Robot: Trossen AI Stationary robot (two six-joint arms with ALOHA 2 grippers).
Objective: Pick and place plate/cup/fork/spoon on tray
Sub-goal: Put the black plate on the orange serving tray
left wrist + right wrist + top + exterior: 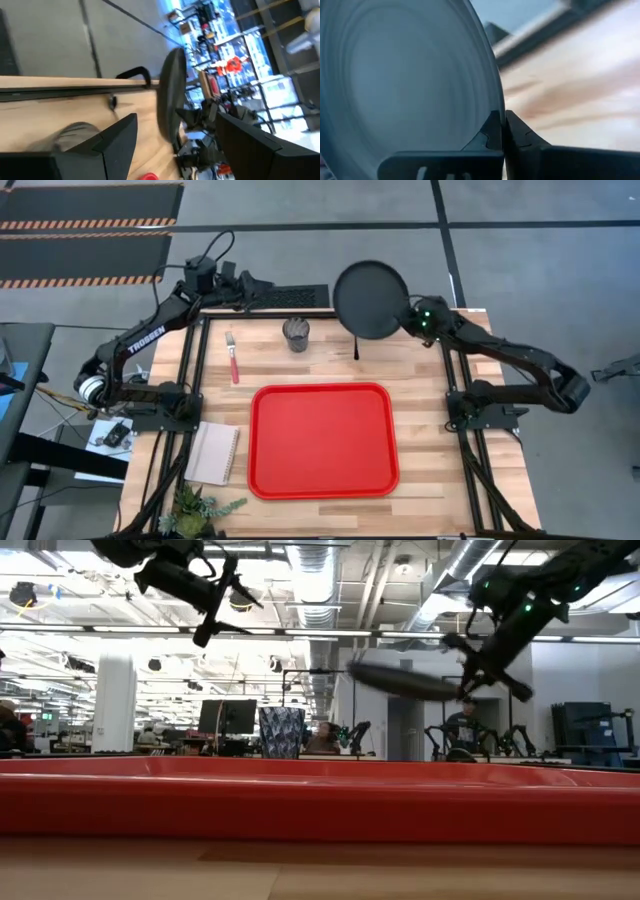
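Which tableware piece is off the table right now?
The plate: the right gripper pinches its rim and holds it in the air. The cup, fork and spoon lie on the wood.

White notepad (213, 453) and green plant sprig (196, 508) at the table's (420, 370) near-left corner.

Round matte black plate (405, 80): cut off by the right wrist picture's edges, surface blurred. Slim dark spoon (356, 348): largely hidden under the plate from above, bowl not discernible. Small dark translucent cup (281, 732): base hidden behind the bright red plastic tray's rim (320, 795). Left claw (175, 145): fingertips in view.
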